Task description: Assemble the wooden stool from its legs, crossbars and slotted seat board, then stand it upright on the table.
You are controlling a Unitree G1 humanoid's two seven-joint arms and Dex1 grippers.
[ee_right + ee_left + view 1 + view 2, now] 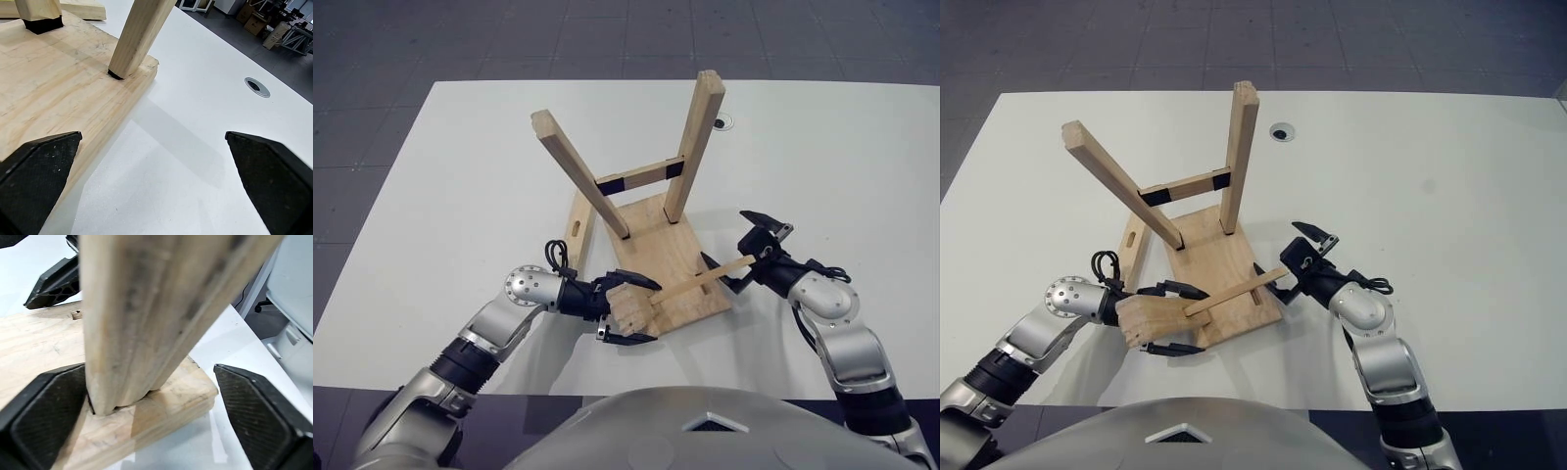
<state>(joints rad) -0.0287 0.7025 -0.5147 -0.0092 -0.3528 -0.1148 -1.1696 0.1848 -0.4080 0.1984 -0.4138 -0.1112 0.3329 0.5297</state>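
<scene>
Wooden slotted seat board (677, 253) lies upside down on white table (460, 147), two legs (695, 137) standing in it. Left gripper (644, 311), fingers apart, surrounds third square leg (146, 308) at its slot; right gripper (723, 235) is apart too. Next I must probably press it straight

Seat board (656, 257) on table (842, 157), two legs (581, 178) on its far end, crossbar (641, 177) between them, third leg (628, 305) at near left corner

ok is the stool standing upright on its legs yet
No, the seat board lies flat on the table with two legs pointing up.
</scene>
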